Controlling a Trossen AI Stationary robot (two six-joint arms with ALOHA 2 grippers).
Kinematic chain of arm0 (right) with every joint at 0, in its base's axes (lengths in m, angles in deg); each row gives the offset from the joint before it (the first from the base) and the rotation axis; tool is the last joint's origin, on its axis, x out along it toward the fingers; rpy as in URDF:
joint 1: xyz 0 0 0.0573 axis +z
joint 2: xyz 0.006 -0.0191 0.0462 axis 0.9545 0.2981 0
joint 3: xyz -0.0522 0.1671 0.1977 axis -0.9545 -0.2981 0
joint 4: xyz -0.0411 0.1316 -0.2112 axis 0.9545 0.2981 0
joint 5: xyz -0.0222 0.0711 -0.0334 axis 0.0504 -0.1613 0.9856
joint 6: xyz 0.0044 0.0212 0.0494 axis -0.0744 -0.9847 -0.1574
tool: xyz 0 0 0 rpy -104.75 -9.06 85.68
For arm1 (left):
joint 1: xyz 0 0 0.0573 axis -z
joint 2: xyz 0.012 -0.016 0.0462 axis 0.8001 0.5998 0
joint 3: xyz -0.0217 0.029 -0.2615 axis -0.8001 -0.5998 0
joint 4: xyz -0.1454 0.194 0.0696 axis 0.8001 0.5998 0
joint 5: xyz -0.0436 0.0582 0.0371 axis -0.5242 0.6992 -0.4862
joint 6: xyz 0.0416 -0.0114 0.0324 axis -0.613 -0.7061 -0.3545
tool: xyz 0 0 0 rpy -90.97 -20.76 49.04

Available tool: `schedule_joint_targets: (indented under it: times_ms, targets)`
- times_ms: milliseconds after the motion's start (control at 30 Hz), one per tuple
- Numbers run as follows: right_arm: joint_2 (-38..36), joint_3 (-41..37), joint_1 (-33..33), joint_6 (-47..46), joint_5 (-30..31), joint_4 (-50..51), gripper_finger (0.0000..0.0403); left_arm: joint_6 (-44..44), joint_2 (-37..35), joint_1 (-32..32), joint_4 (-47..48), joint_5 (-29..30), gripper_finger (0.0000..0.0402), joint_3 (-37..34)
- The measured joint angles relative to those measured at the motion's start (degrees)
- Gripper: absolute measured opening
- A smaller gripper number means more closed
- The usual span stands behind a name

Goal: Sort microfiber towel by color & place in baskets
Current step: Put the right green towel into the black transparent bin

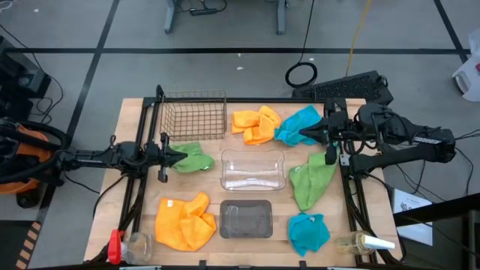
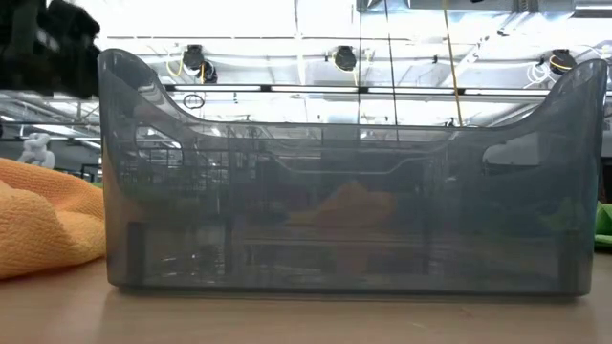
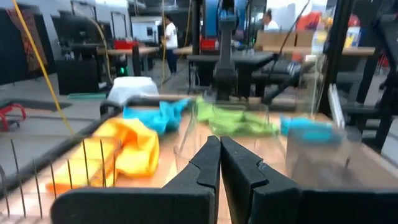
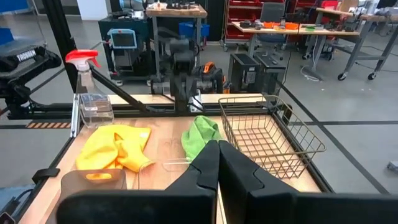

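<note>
While both arms are held well above the worktop [image 1: 135, 112], the left end effector [image 1: 174, 158] is seen clenched with nothing between its fingers, its tip above the edge of a light green towel [image 1: 193, 158] on the left side. The right end effector [image 1: 311, 134] is likewise clenched and empty, its tip above a teal-blue towel [image 1: 298, 124] lying at the far right. An orange-yellow towel [image 1: 255, 124] is found touching that teal-blue one, just right of the brown wire-mesh basket [image 1: 193, 115] at the far left. The clear plastic tray [image 1: 253, 170] is set at the middle, and the grey tray [image 1: 245, 219] is placed nearer, in front of it. A second light green towel [image 1: 311, 181] is spread to the right of the clear tray. A second orange-yellow towel [image 1: 184, 220] is heaped left of the grey tray, and a second teal-blue towel [image 1: 308, 232] is bunched to its right. No towel is seen inside any container.
</note>
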Motion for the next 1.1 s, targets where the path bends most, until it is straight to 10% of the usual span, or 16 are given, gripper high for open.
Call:
schedule_joint_targets:
  times_ms: [633,1100]
  targets:
    - [3.33,-0.43,0.13,-0.22,-0.26,1.94,0.0000,-3.91,32.44,-0.01,31.04,3.32,0.0020,48.66]
    - [6.28,-2.12,0.15,-1.11,-0.26,1.65,0.0000,-7.59,44.23,0.00,36.24,3.61,0.0020,64.74]
